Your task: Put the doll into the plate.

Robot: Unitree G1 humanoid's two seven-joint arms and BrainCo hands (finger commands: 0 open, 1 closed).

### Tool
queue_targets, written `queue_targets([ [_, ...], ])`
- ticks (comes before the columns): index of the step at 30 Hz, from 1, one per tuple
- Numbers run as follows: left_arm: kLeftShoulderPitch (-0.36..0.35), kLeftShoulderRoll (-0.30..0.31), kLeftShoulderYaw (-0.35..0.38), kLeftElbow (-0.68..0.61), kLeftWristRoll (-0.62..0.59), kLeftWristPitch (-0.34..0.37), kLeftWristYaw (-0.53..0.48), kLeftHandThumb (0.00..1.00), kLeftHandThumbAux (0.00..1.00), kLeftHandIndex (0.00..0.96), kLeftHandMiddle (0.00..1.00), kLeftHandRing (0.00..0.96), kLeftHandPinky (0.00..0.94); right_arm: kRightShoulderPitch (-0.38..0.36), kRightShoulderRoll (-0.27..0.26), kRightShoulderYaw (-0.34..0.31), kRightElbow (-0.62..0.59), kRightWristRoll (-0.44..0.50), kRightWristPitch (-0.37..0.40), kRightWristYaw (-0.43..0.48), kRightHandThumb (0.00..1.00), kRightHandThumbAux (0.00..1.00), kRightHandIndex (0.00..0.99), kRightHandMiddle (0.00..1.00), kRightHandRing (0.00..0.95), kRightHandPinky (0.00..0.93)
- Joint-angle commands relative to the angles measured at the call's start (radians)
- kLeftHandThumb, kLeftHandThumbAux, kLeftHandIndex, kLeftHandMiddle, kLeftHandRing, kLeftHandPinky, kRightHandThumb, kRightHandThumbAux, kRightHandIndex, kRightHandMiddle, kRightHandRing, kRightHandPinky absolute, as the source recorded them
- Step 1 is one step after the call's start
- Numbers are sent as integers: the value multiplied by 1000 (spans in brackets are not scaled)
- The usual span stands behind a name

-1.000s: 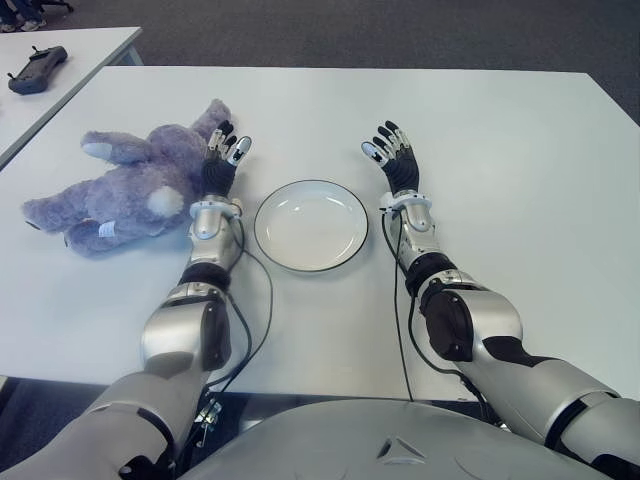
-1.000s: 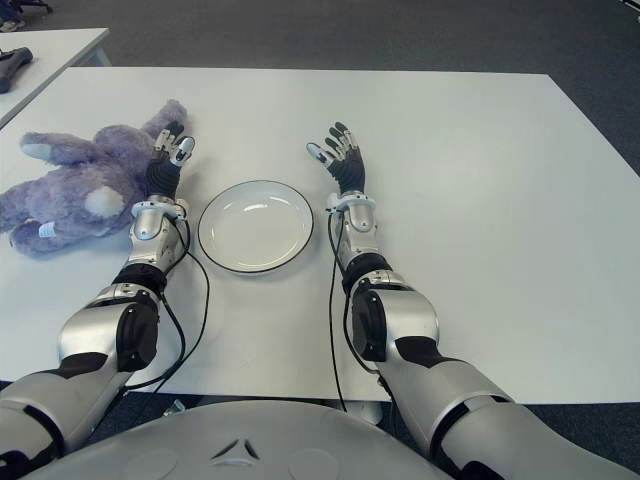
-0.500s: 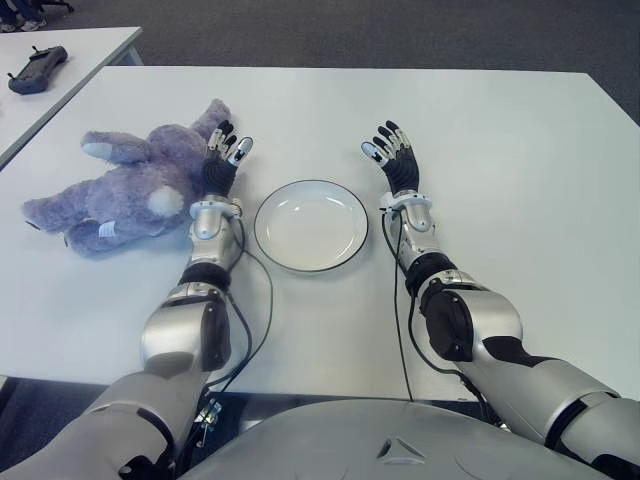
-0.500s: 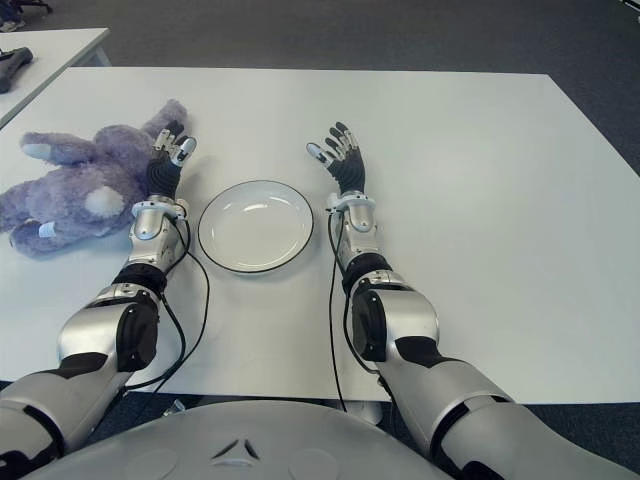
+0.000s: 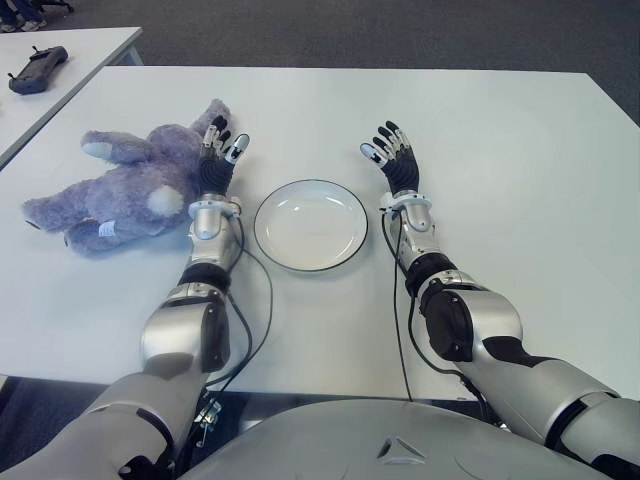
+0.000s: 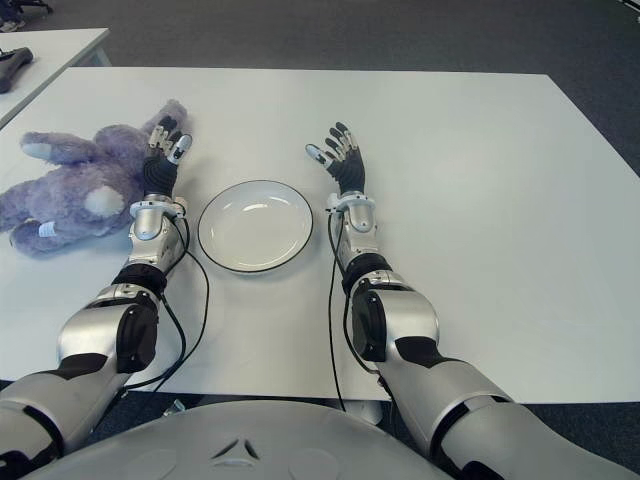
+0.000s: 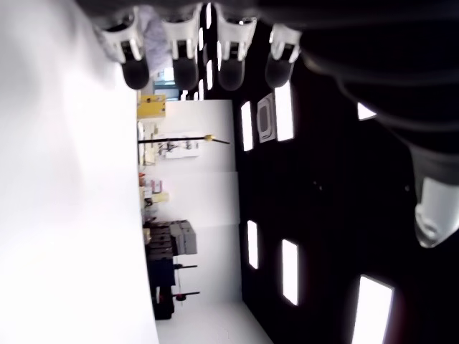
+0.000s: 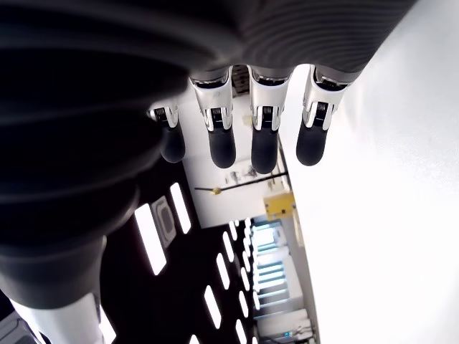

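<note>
A purple plush doll point(image 5: 120, 190) lies on its side at the left of the white table point(image 5: 500, 150). To its right, near the middle, sits an empty white plate point(image 5: 311, 224) with a dark rim. My left hand point(image 5: 218, 158) is between the two, fingers spread and pointing away from me, its edge against the doll's fur and holding nothing. The left wrist view shows straight fingertips point(image 7: 183, 68) with nothing in them. My right hand point(image 5: 395, 160) is just right of the plate, palm facing left and open; its fingers point(image 8: 222, 143) are also straight.
A black controller point(image 5: 35, 68) lies on a second white table at the far left. Dark carpet runs beyond the table's far edge. Bare tabletop extends to the right of my right arm.
My left hand has shifted slightly left and forward, closer against the doll. The doll, plate and right hand have not moved.
</note>
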Motion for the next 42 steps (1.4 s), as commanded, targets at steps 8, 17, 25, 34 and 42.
queue_targets([
  [8,211,53,-66,-72,128,-102,200,0,525,0,0,0,0,226,104,-10,116,5,109,-18,0,779,86,108,107,121],
  [17,272,71,-109,-291,237,-65,314,0,498,0,0,0,0,224,106,-5,116,1,111,-31,0,813,85,108,107,132],
  [25,262,91,-125,-297,256,-18,347,0,499,0,0,0,0,225,106,-8,115,6,105,-21,0,817,85,107,108,134],
  [34,220,124,-145,-321,275,33,354,0,529,0,0,0,0,226,107,-12,115,10,103,-20,0,827,85,108,110,136],
  [42,212,159,-165,-424,311,83,338,0,541,0,0,0,0,227,106,-8,114,5,101,-23,0,826,87,111,112,135],
])
